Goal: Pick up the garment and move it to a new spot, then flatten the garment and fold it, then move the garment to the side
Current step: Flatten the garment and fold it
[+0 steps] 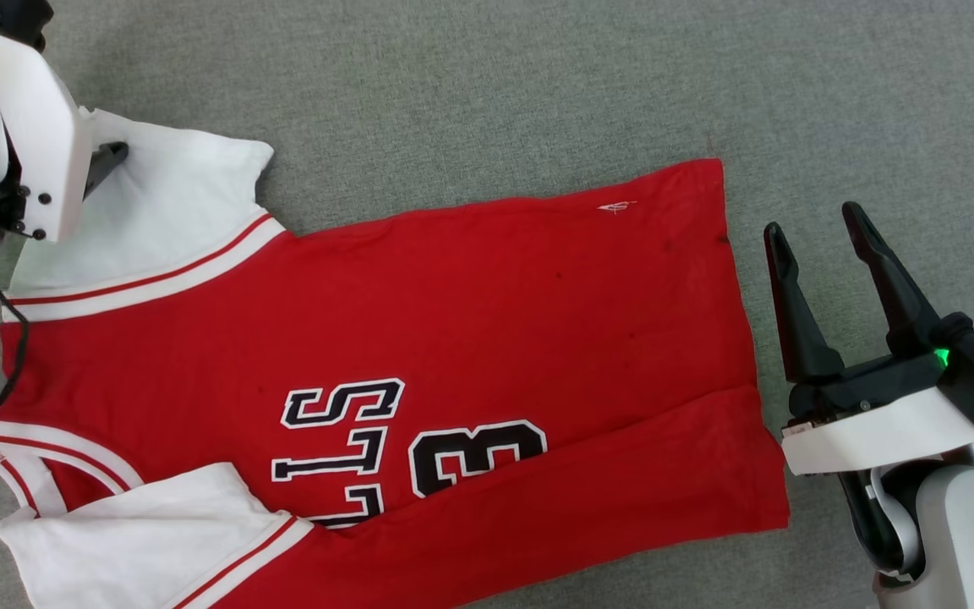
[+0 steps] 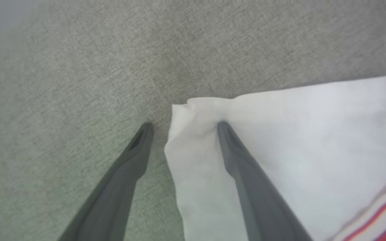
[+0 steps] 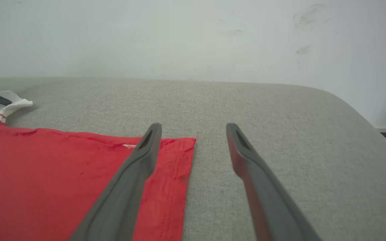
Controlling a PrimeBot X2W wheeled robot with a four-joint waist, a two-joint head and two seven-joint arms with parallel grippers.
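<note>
The garment (image 1: 453,338) lies spread front-up on the grey counter (image 1: 538,76), with its collar toward our left, its hem (image 1: 745,355) toward our right, and its near sleeve (image 1: 157,533) folded in over the chest. Our left jaws stand open astride the corner of the far white sleeve (image 1: 174,203), one finger (image 2: 246,180) on the cloth and the other over bare counter. Our right jaws stand open and empty just beside the hem.

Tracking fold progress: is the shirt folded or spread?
Partly folded: shirt lies flat, its near side and sleeve turned over the lettering.
</note>
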